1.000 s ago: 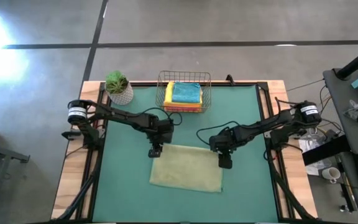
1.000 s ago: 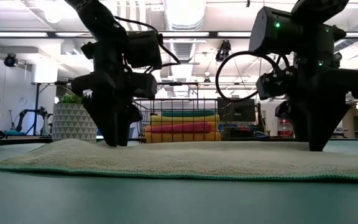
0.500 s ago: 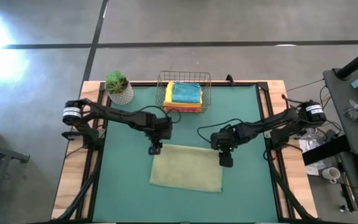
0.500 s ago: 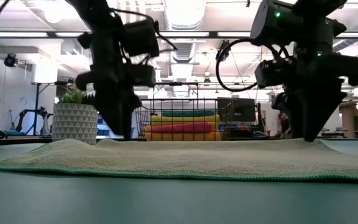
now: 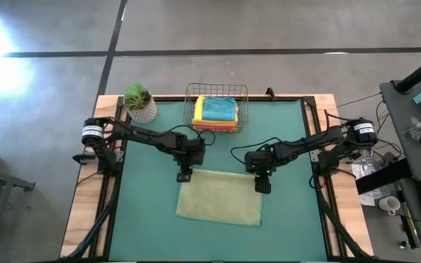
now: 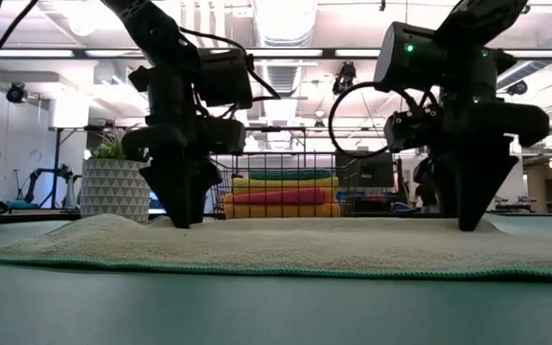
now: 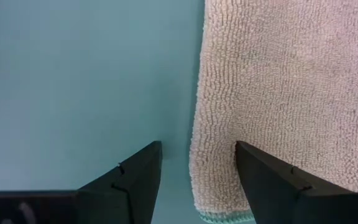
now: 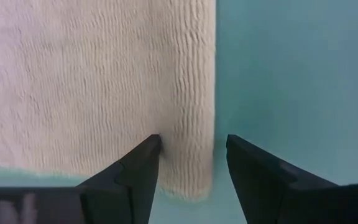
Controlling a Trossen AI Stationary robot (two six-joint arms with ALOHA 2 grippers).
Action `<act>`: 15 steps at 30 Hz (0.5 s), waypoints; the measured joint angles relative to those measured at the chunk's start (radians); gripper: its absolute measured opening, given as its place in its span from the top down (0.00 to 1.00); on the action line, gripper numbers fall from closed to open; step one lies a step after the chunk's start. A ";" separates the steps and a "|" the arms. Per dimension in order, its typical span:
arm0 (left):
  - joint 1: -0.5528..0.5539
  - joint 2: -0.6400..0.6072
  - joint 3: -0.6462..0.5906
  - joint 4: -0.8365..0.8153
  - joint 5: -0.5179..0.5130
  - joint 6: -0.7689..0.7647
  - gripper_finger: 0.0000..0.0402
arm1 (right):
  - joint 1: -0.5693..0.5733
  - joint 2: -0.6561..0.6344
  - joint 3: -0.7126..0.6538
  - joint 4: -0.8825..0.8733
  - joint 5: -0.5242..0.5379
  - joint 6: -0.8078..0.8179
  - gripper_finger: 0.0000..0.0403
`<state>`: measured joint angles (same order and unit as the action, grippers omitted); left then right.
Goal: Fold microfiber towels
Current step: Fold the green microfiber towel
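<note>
Both pincers have shifted slightly along the far corners of the pale green towel [image 5: 220, 196] on the worktop [image 5: 152, 219]: left pincer [image 5: 183, 176] part open, right pincer [image 5: 262, 187] part open. Behind stand a plant [image 5: 139, 101] and a basket [image 5: 216, 108] of folded towels [image 5: 218, 111].

Bright overhead lighting, window glare, arms backlit

Left gripper [image 5: 184, 176], right gripper [image 5: 264, 188]: seemingly open, low.
</note>
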<state>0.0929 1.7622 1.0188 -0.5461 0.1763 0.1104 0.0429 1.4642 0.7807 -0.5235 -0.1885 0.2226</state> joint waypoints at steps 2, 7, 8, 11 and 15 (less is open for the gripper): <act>-0.002 0.000 0.001 0.000 0.009 -0.002 0.53 | 0.000 0.013 0.000 0.025 -0.010 0.002 0.56; -0.015 0.001 -0.001 0.015 0.051 -0.025 0.65 | 0.000 0.033 0.002 0.035 -0.030 0.013 0.61; -0.017 0.001 -0.001 0.016 0.065 -0.026 0.68 | 0.000 0.033 0.002 0.035 -0.031 0.014 0.63; -0.019 0.003 0.000 0.013 0.113 -0.026 0.79 | -0.002 0.034 0.002 0.035 -0.040 0.024 0.67; -0.029 0.004 0.000 0.006 0.154 -0.027 0.93 | 0.000 0.035 0.002 0.034 -0.062 0.036 0.74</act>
<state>0.0642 1.7660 1.0183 -0.5396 0.3303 0.0837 0.0431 1.4990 0.7822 -0.4895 -0.2501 0.2588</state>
